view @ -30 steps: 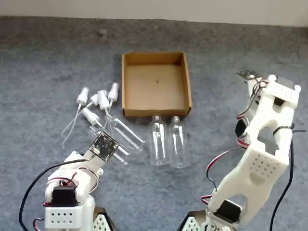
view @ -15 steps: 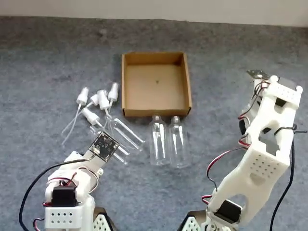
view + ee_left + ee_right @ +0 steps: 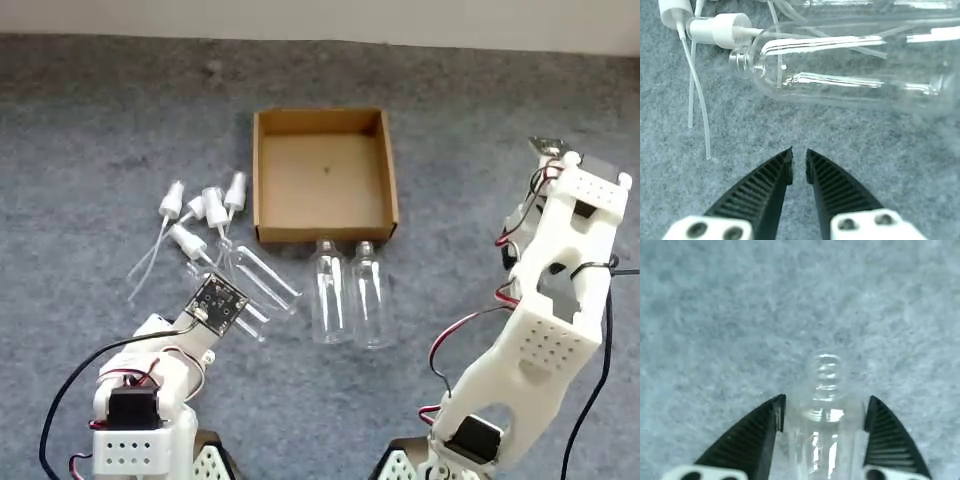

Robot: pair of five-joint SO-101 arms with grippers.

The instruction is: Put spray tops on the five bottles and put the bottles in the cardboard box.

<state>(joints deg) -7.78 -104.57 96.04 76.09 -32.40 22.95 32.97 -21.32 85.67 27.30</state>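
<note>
Well to the right of the cardboard box (image 3: pixel 325 175), the right gripper (image 3: pixel 825 398) is closing around a clear bottle (image 3: pixel 826 385). Its fingers stand either side of the shoulder, and the uncapped threaded neck juts past the tips above the grey carpet (image 3: pixel 715 315). Down and left of the box, the left gripper (image 3: pixel 799 151) hangs low, jaws all but closed and gripping nothing, just short of a lying bottle (image 3: pixel 850 70). Two more bottles (image 3: pixel 350 295) lie side by side just in front of the box's near wall, necks toward it. White spray tops (image 3: pixel 205 212) sit in a loose cluster left of the box.
</note>
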